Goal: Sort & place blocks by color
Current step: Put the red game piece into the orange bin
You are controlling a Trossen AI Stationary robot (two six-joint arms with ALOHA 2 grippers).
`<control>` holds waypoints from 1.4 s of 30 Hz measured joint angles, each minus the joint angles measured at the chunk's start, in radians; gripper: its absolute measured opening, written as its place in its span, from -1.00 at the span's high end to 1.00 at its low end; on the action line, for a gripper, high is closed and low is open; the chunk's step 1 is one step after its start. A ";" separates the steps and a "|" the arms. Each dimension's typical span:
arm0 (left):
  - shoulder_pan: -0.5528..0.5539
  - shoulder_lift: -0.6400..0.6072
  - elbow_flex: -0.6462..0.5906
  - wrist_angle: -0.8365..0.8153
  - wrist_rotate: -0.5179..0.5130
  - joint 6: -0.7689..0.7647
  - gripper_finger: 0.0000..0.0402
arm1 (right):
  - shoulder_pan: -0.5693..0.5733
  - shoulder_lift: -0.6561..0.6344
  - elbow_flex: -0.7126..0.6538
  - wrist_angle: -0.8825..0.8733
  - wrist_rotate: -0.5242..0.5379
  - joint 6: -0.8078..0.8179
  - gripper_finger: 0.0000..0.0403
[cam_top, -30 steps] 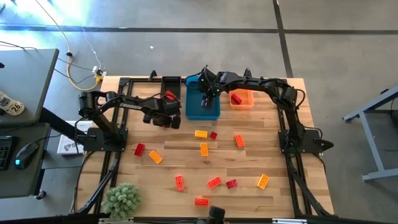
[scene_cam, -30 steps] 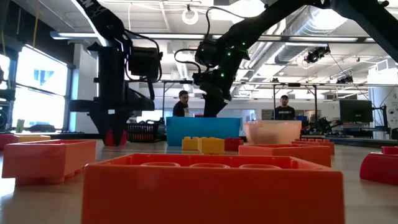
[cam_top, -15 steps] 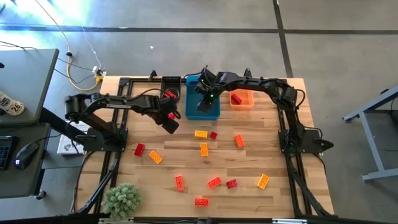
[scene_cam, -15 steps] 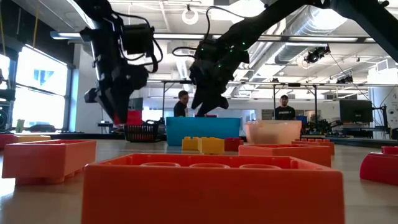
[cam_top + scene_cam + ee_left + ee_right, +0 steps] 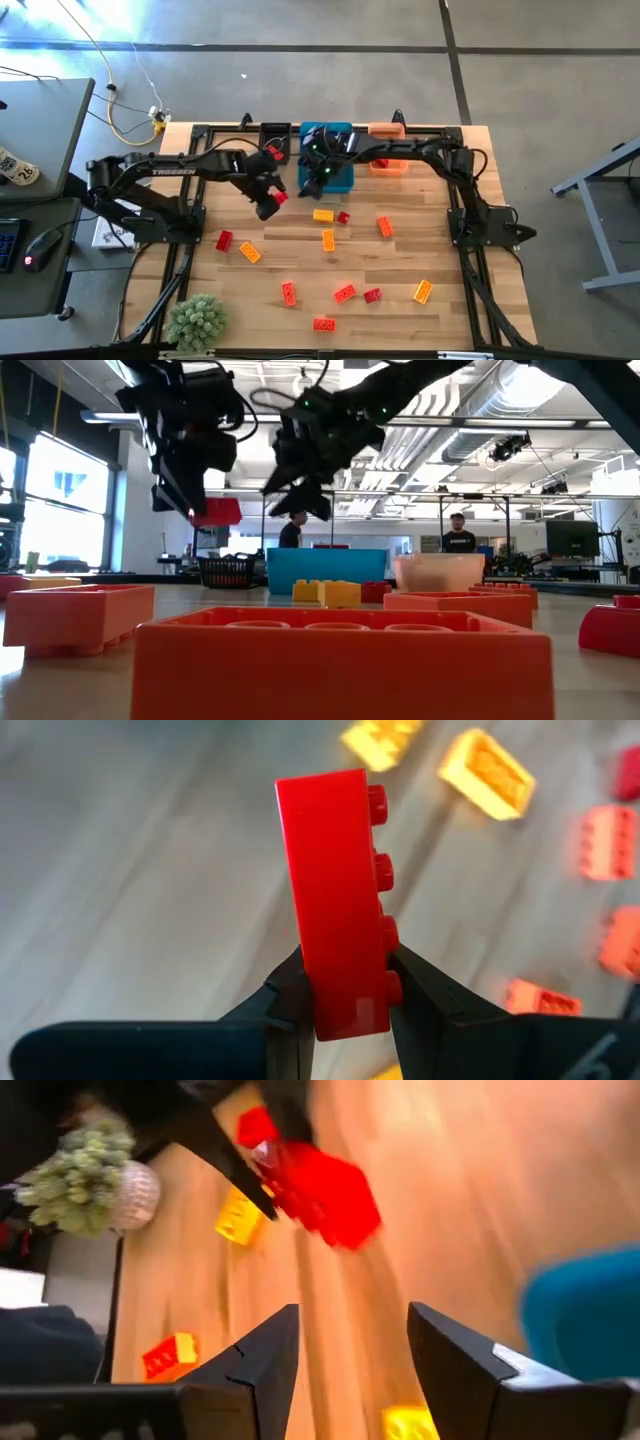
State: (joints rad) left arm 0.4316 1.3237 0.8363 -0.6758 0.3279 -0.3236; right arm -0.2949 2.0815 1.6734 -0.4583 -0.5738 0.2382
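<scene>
Wooden tabletop (image 5: pixel 400 255), seen from overhead: nearest me, loose blocks (image 5: pixel 345 293) in red, orange and yellow lie scattered across the near half. Beyond them my left gripper (image 5: pixel 345 995) hangs above the boards, its jaws pinching a red block (image 5: pixel 335 905) that stands on edge, studs to one side. Just beside it my right gripper (image 5: pixel 350 1350) hovers at the near edge of the blue bin (image 5: pixel 335 178), fingers spread with nothing between them. Farthest off, the orange bin (image 5: pixel 388 165) sits beside the blue one; a black bin (image 5: pixel 272 135) sits on its other side.
</scene>
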 joint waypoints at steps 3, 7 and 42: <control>0.000 -0.017 0.000 -0.001 0.041 0.052 0.64 | 0.034 0.000 0.034 0.008 0.020 -0.043 0.14; -0.004 -0.038 0.001 0.000 0.053 0.086 0.64 | 0.075 0.000 0.080 0.006 0.057 -0.121 0.14; -0.095 -0.077 0.003 0.035 0.007 0.232 0.63 | 0.160 0.000 0.132 -0.028 0.216 -0.185 0.14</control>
State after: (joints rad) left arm 0.3364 1.2469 0.8394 -0.6407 0.3347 -0.0919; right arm -0.1353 2.0815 1.8053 -0.4861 -0.3575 0.0529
